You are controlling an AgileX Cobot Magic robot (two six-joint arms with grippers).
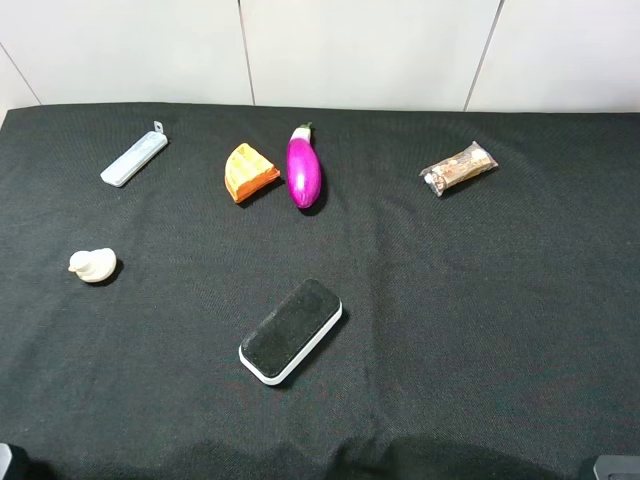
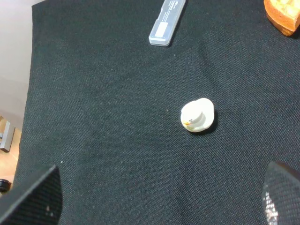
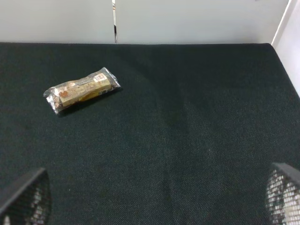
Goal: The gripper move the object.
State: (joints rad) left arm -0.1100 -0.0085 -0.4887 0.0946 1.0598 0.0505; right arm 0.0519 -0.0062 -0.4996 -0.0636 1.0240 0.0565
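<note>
The magenta-purple eggplant (image 1: 303,170) lies on the black cloth at the back middle, its green stem pointing toward the wall. It shows in neither wrist view. My left gripper (image 2: 159,206) is open and empty, its dark fingers (image 2: 40,197) splayed wide, high above the cloth at the front left, far from the eggplant. My right gripper (image 3: 152,201) is open and empty too, its fingers (image 3: 281,192) splayed, at the front right. In the exterior high view only small bits of the arms show at the bottom corners.
An orange wedge (image 1: 249,172) lies just left of the eggplant. A grey-blue case (image 1: 134,158) is at the back left, a white duck (image 1: 93,265) at the left, a black-and-white eraser (image 1: 291,331) at the front middle, and a snack packet (image 1: 459,168) at the back right.
</note>
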